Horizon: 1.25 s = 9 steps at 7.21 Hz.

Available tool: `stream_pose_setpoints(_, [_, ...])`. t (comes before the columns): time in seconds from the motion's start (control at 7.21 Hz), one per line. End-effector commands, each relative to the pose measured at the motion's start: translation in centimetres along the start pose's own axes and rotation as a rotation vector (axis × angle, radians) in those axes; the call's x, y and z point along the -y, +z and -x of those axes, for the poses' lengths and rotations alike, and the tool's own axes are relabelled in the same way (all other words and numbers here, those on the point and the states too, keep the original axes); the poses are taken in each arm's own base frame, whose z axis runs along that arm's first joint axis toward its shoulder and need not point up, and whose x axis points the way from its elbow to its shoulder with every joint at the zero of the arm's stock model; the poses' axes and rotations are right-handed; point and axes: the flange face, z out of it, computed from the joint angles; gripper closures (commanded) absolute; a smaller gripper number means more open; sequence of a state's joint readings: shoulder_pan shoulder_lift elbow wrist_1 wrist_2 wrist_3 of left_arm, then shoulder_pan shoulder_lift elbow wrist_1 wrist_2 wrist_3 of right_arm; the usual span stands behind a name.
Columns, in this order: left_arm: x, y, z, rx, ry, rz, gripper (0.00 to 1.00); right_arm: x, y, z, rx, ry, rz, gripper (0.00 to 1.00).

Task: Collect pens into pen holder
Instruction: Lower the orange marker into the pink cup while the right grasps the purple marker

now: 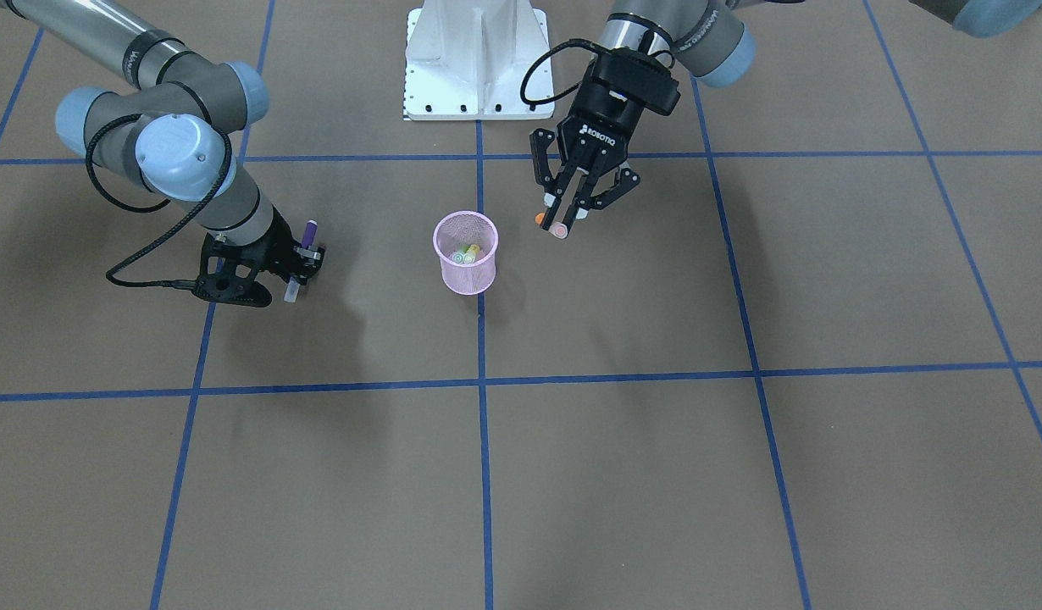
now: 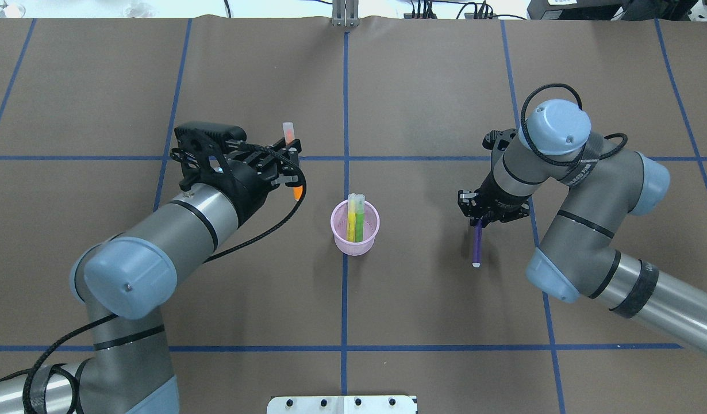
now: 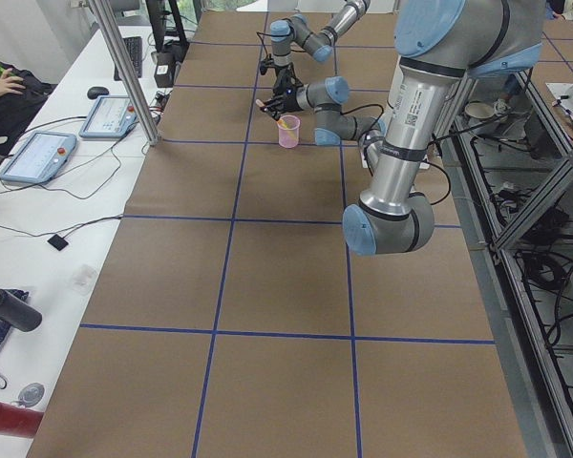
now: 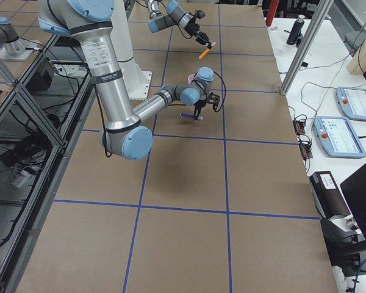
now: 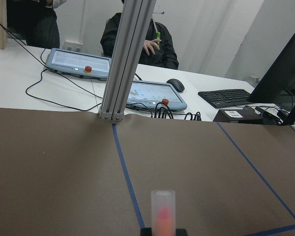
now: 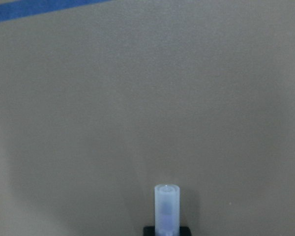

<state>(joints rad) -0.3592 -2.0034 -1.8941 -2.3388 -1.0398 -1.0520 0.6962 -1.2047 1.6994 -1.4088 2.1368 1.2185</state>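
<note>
The pink mesh pen holder stands upright near the table's middle, also in the front view. A yellow pen and a green pen stand in it. My left gripper is shut on the orange pen and holds it above the table, left of and a little beyond the holder; its pale cap shows in the left wrist view. My right gripper is shut on the purple pen, held above the table to the holder's right; its cap shows in the right wrist view.
The white robot base sits at the table's near edge in front of the holder. Blue tape lines cross the brown table. A metal post and desks with control tablets and seated people lie past the far edge.
</note>
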Motion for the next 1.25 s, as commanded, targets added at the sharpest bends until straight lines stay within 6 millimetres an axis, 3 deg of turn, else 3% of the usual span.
stream_pose_setpoints(0.0, [-3.1,-0.8,-4.0,-0.024,-0.010,-0.004,1.00,1.1,-3.4,-0.2,0.049,0.009,-0.012,1.00])
stream_pose_setpoints(0.28, [-4.6,1.0,-4.3,-0.002,0.008,0.006,1.00,1.2,-4.1,-0.3,0.061,0.010,-0.014,1.00])
stream_pose_setpoints(0.69, [-5.1,4.1,-7.8,0.006,0.009,-0.009,1.00,1.5,-7.0,-0.1,0.100,0.001,-0.050,1.00])
stream_pose_setpoints(1.11, [-6.9,5.6,-6.9,0.031,0.027,0.006,1.00,1.6,-8.7,-0.1,0.119,-0.010,-0.080,1.00])
